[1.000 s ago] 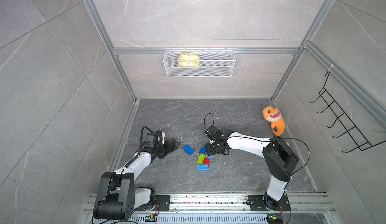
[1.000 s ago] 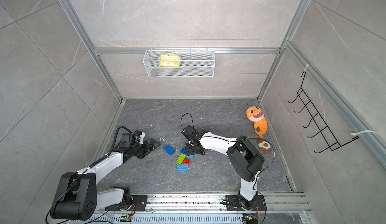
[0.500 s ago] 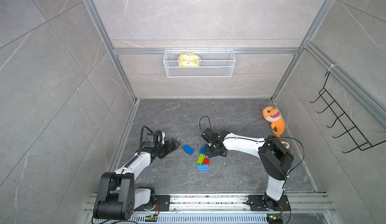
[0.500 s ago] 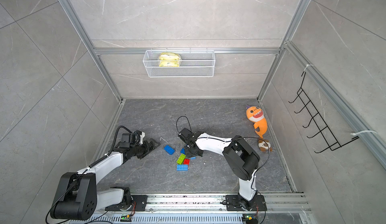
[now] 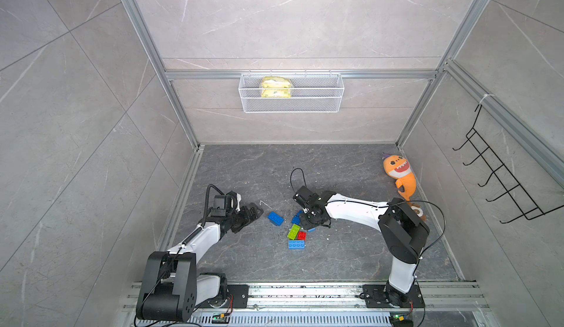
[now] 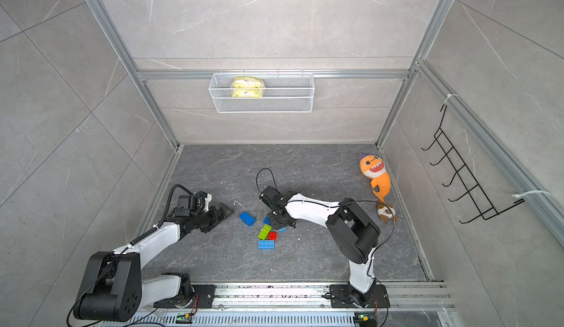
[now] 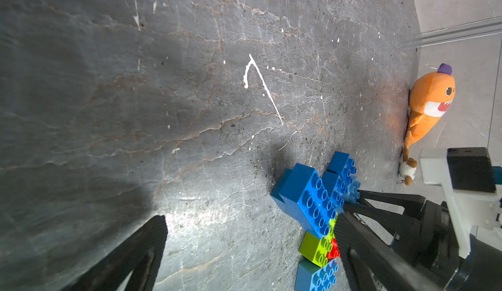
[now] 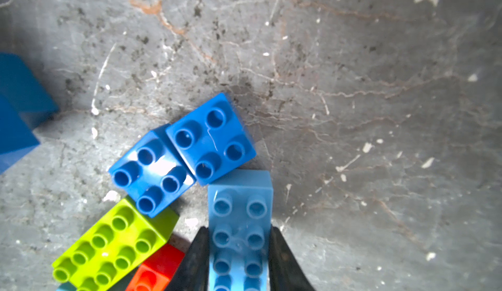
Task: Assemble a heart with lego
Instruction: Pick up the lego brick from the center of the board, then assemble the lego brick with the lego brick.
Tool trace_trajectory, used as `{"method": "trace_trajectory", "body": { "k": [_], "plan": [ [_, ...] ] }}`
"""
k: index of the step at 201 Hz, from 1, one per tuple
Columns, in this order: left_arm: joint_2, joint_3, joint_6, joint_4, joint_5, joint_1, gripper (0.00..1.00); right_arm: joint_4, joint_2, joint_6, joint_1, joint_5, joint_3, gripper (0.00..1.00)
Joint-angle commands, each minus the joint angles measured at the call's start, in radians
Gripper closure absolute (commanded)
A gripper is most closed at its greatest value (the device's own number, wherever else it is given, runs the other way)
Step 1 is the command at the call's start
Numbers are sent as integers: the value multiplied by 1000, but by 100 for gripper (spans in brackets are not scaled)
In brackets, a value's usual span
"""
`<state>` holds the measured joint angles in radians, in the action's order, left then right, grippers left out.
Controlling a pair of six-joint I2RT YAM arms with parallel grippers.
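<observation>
Lego (image 5: 294,232) lies loose, studs up, mid-floor (image 5: 351,170) between both arms, closer to the R arm. R gripper (image 8: 239,231) is down in the cluster and set narrow. Its fingers (image 8: 195,257) lie flat vs both long sides of a pale brick (image 8: 240,200). Can't tell if that brick is off the floor.

The pale brick's free end touches a corner of a blue square (image 8: 210,139). A 2nd blue square (image 8: 150,173) sits edge to edge w/ the first, turned a bit. Green brick (image 8: 111,240) butts against the 2nd blue square. Red brick (image 8: 154,268) is just beside green and just beside one R finger.

In both top views a 2nd pale brick (image 5: 296,244) (image 6: 266,244) lies near red, on the rail (image 5: 305,292) side, w/ a small gap. Long blue brick (image 5: 275,218) is apart from the rest, between the cluster and L gripper (image 5: 251,214).

L gripper is low over the floor, spread wide and empty. Its fingers (image 7: 146,238) stand far apart in the wrist view, w/ bare floor between them.

Shark (image 5: 399,174) lies at the R-side wall, well apart from the lego.
</observation>
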<state>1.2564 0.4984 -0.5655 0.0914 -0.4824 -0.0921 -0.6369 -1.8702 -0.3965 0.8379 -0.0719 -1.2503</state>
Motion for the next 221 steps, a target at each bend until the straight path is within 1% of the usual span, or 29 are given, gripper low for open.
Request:
{"method": "trace_trajectory", "body": {
  "k": [1,21,40,53,74,79,96,114,138,152,165,174,193,206,221],
  "plan": [
    [13,-5,2,-40,-18,-6,1,-48,58,109,6,13,-37,71],
    [19,-7,8,-48,-25,-6,1,-81,92,194,7,50,-65,72],
    [28,-6,14,-64,-33,-9,2,-123,99,297,8,154,-116,71],
    [39,-4,15,-75,-42,-12,3,-137,89,360,13,246,-155,69],
    [58,7,14,-85,-50,-20,6,-175,41,417,28,308,-249,69],
    [62,9,13,-88,-51,-23,7,-190,23,426,34,308,-280,69],
    [79,16,10,-98,-51,-36,9,-237,-49,456,56,306,-386,69],
    [103,21,3,-116,-55,-50,14,-280,-127,479,68,300,-495,70],
    [133,27,-6,-149,-59,-70,18,-347,-222,490,79,284,-621,71],
    [156,32,-11,-171,-67,-77,23,-372,-261,489,82,269,-671,71],
    [178,41,-20,-186,-73,-82,24,-393,-298,484,87,246,-711,71],
    [193,46,-22,-198,-77,-86,27,-408,-322,483,90,223,-735,71],
    [215,57,-29,-211,-81,-93,28,-442,-361,478,92,195,-789,71],
    [226,61,-27,-216,-83,-96,33,-458,-381,474,93,176,-816,71],
    [232,62,-26,-216,-85,-98,33,-491,-409,474,92,163,-853,71]
  ]
}}
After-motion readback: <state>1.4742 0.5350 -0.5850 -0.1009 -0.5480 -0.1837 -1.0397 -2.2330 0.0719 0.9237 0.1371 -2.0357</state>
